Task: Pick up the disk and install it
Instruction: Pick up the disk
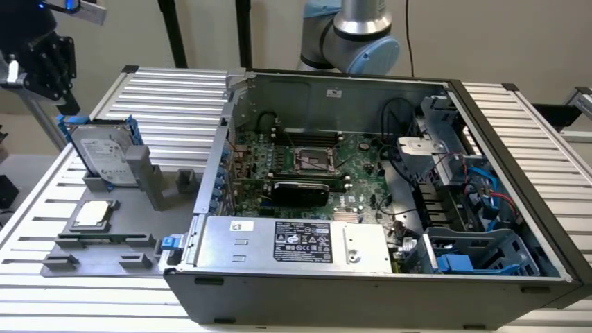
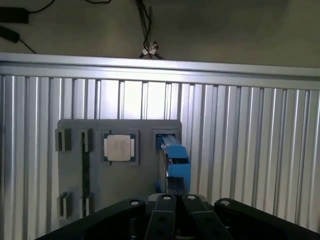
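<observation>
The disk [image 1: 105,155] stands on edge in a slot of the grey fixture plate [image 1: 129,229] at the exterior view's left; its white label and blue frame show. From the wrist, the disk [image 2: 175,159] appears edge-on as a blue strip rising from the plate [image 2: 145,180]. My black gripper [image 1: 66,104] hangs just above and behind the disk's upper corner. Seen from the wrist, the gripper [image 2: 177,200] is directly over the disk's near end, its fingers [image 2: 164,212] close together with nothing between them.
A small square silver chip [image 1: 96,214] lies in a pocket of the plate beside the disk. The open computer case [image 1: 518,208] fills the exterior view's right, with blue bay brackets [image 1: 458,263] at its near corner. Ribbed aluminium table [image 1: 176,97] surrounds everything.
</observation>
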{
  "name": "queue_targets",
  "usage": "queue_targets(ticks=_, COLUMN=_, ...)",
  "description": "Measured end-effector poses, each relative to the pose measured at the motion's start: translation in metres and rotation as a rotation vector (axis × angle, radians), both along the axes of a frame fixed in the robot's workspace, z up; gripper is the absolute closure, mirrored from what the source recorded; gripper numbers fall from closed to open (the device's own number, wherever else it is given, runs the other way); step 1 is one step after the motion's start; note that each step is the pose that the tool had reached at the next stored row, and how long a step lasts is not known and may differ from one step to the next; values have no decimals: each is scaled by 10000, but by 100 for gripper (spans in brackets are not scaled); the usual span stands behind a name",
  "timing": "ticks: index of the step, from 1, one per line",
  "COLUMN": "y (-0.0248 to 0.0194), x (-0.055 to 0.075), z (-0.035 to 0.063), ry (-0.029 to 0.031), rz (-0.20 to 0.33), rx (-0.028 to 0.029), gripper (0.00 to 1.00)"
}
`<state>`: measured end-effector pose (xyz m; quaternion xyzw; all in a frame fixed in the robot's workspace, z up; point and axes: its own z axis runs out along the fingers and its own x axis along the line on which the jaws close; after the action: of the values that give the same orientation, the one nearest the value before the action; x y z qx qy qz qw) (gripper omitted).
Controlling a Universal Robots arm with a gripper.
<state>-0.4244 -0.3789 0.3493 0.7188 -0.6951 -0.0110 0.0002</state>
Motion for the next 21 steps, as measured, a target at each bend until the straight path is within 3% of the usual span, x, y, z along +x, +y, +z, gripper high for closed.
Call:
queue_targets(ticks=12, y=6, x=0, z=-37, ry=-2, rz=-72, rx=17, gripper=0)
queue_targets(ticks=21, y=7, x=0, z=-165, ry=-1, rz=-216, rx=42, gripper=0)
